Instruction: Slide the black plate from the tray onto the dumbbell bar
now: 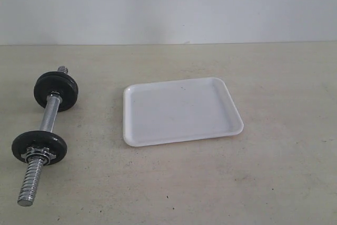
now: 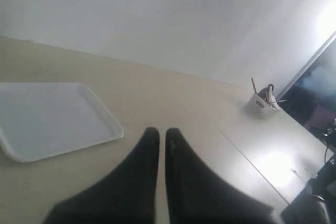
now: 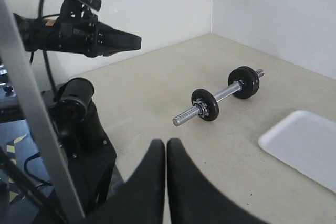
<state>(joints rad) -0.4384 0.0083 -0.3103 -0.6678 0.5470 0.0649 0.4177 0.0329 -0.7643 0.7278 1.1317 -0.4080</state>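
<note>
My left fingers [image 2: 149, 148] are clenched together on nothing, hanging above the desk [image 1: 274, 183] with the tray [image 1: 181, 111] off to one side. My right fingers [image 3: 155, 158] are pressed shut and empty too, well apart from the dumbbell bar [image 1: 50, 115]. Neither arm shows in the exterior view.

The tray holds nothing. Both discs sit on the bar. One black plate [image 1: 39, 147] is toward the long threaded end, with the star-shaped collar nut [image 1: 38, 156] touching its outer face. A second black plate [image 1: 56, 91] sits by the short threaded end. I cannot tell which of the two came off the tray, but with the tray bare I judge the slide done.

So the step in hand, as I read it, is leaving the work clean. The bar rests on the two plate rims, so I expect a nudge would set it rolling. I would keep my fingers closed and high and give it a wide berth. If I go back to check, I should come in along the bar's axis. I would look for each plate standing square to the rod, not cocked on the coarse thread. Any correcting push belongs on the plate's face close to the hole, since pressing the rim would likely tip it.
</note>
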